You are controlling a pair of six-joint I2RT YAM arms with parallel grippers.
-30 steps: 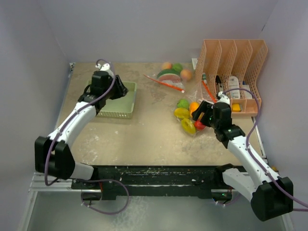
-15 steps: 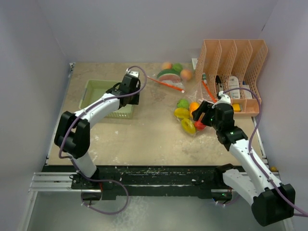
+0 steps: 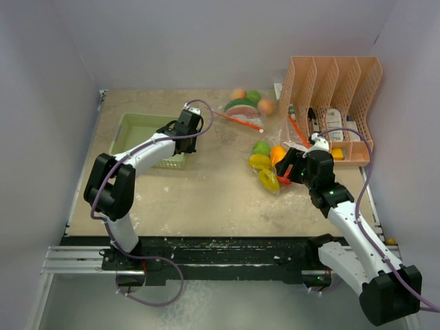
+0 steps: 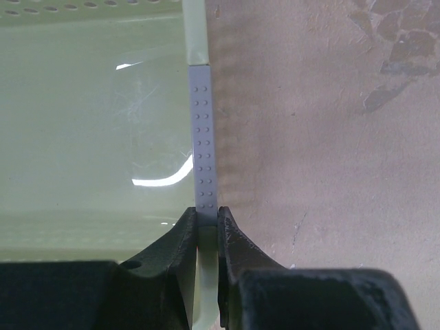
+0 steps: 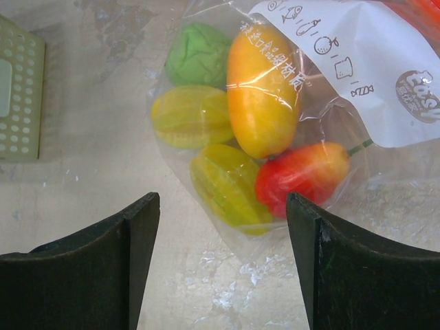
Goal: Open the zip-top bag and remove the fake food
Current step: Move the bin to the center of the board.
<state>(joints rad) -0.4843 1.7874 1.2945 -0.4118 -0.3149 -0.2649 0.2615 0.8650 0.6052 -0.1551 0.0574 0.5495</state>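
The clear zip-top bag (image 3: 273, 163) lies right of centre, its printed white label (image 5: 344, 62) at the upper right of the right wrist view. Inside it the fake food shows: a green piece (image 5: 199, 53), an orange-yellow fruit (image 5: 263, 89), two yellow star fruits (image 5: 192, 117) and a red fruit (image 5: 302, 177). My right gripper (image 5: 221, 220) stands open just short of the bag's bottom end, touching nothing. My left gripper (image 4: 206, 218) is shut on the right wall (image 4: 203, 137) of the green basket (image 3: 137, 118), far from the bag.
More toy food (image 3: 245, 105) lies at the back beside a red strip (image 3: 240, 119). A peach slotted organizer (image 3: 337, 82) with bottles and pens stands at the back right, close behind the bag. Walls close in the table on three sides.
My left arm came down to the basket's right wall and its jaws closed on that wall. The right gripper stayed by the bag and narrowed slightly.
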